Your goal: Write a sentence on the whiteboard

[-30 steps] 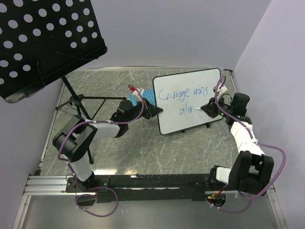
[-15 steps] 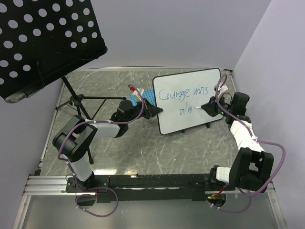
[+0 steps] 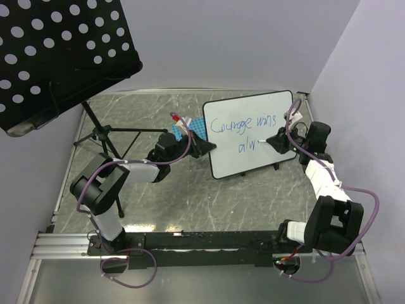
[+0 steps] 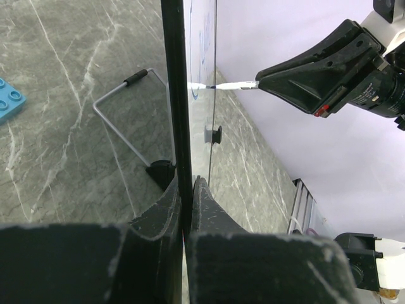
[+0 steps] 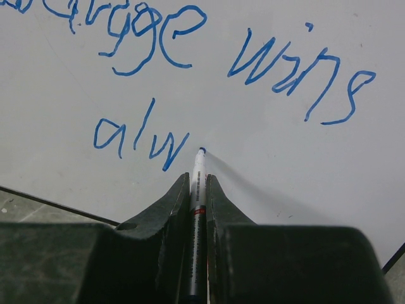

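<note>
The whiteboard (image 3: 253, 163) stands propped on the table, tilted back. Blue writing on it reads "Courage wins" (image 3: 243, 123) with "alw" (image 3: 246, 147) below. My left gripper (image 3: 205, 147) is shut on the board's left edge (image 4: 176, 95), fingertips (image 4: 204, 190) on either side of it. My right gripper (image 3: 273, 143) is shut on a white marker (image 5: 198, 190). Its blue tip (image 5: 201, 151) touches the board just right of "alw" (image 5: 139, 136). The left wrist view shows the marker (image 4: 224, 85) meeting the board from the right.
A black perforated music stand (image 3: 57, 50) on a tripod (image 3: 104, 136) fills the back left. A blue gridded rack (image 3: 195, 128) stands behind the board's left edge. The board's wire prop (image 4: 126, 120) and a blue brick (image 4: 9, 101) lie behind it. A wall runs close on the right.
My right gripper has shifted the marker tip slightly along the second line, just right of the "w". The left gripper and the board have not moved.
</note>
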Controlling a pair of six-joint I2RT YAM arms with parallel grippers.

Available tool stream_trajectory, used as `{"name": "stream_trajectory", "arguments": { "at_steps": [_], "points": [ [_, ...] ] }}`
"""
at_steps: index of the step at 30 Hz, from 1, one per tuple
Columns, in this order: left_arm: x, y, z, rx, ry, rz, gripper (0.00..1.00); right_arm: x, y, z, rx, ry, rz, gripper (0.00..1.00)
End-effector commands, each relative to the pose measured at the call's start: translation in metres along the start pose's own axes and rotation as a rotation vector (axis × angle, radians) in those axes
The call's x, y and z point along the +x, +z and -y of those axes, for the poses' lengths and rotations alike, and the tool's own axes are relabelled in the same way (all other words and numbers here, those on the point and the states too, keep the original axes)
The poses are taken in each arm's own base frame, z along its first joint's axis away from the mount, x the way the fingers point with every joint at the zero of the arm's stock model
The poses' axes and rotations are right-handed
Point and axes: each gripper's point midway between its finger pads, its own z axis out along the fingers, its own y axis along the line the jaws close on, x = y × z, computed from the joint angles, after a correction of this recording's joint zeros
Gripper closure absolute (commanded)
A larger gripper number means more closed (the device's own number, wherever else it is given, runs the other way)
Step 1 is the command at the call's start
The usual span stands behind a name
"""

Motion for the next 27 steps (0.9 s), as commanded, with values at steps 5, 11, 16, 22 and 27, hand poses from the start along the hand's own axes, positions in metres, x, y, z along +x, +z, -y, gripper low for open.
{"name": "stream_trajectory", "arguments": {
  "at_steps": [5,11,16,22,27],
  "points": [
    [0.005,0.002,0.011,0.064,0.091,-0.023,0.99,0.0,0.001,-0.012,-0.07,-0.038,-0.017,1.0],
    [0.005,0.002,0.01,0.064,0.089,-0.023,0.99,0.009,-0.002,-0.016,-0.078,-0.037,-0.047,1.0],
    [0.004,0.003,0.012,0.068,0.091,-0.021,0.99,0.012,-0.003,-0.011,-0.046,-0.039,-0.063,1.0],
    [0.004,0.002,0.012,0.067,0.093,-0.022,0.99,0.003,-0.003,-0.003,-0.008,-0.046,-0.047,1.0],
    [0.004,0.002,0.012,0.065,0.094,-0.022,0.99,-0.01,-0.003,0.004,0.023,-0.057,-0.025,1.0]
  ]
}}
